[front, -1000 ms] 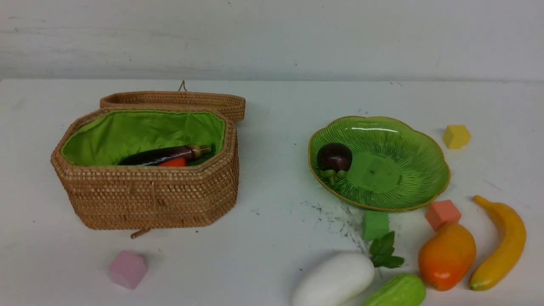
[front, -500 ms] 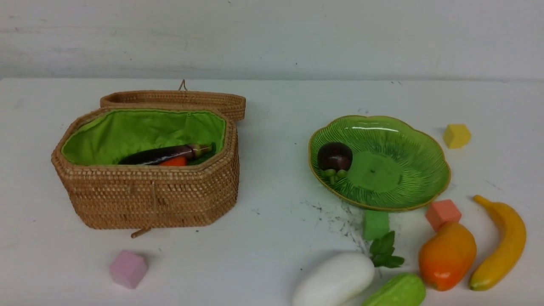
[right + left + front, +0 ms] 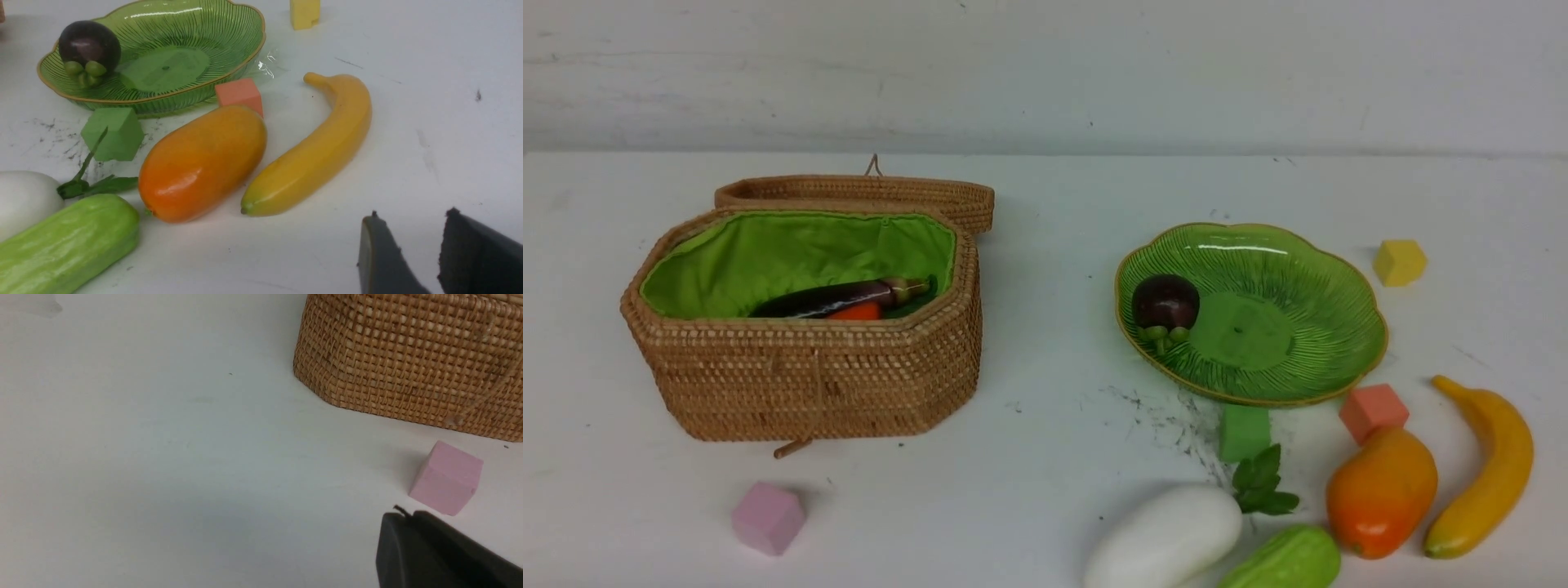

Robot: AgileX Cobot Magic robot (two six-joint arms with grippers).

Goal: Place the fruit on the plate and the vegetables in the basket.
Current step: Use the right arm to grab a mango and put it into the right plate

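Basket point(image 3: 809, 376) on the left half of the table point(image 3: 1045, 457), lid point(image 3: 858, 192) thrown back behind it, green lining exposed. Inside, the eggplant point(image 3: 833, 298) lies along the near wall, its underside hidden by the rim. Of the carrot point(image 3: 856, 312) only a small orange patch shows beneath it, and its greens are hard to make out. Plate point(image 3: 1307, 327) on the right half, with the mangosteen point(image 3: 1165, 300) resting on its left slope, green cap toward the camera. Outside the plate, near the front edge: mango point(image 3: 1380, 490) and banana point(image 3: 1490, 469) side by side, whether touching I cannot tell. Radish point(image 3: 1164, 539) and cucumber point(image 3: 1286, 559) are both cut off by the bottom of the front view, the cucumber more so. The radish's leaves point(image 3: 1262, 486) lie between it and a green cube point(image 3: 1245, 431), which sits just beside the plate rim. Orange cube point(image 3: 1372, 411) is wedged between plate and mango. Yellow cube point(image 3: 1400, 261) is beyond the plate, pink cube point(image 3: 768, 517) in front of the basket. Each gripper shows only in its own wrist view, and only partly. The left gripper point(image 3: 404, 514) is a dark tip at the frame corner, fingers pressed together with nothing between them, close to the pink cube but apart from it. The right gripper point(image 3: 412, 216) has two fingers cut off by the frame, bare table showing in the gap and nothing held; it is near the banana's blunt end, not touching. Height above the table is unclear for both.
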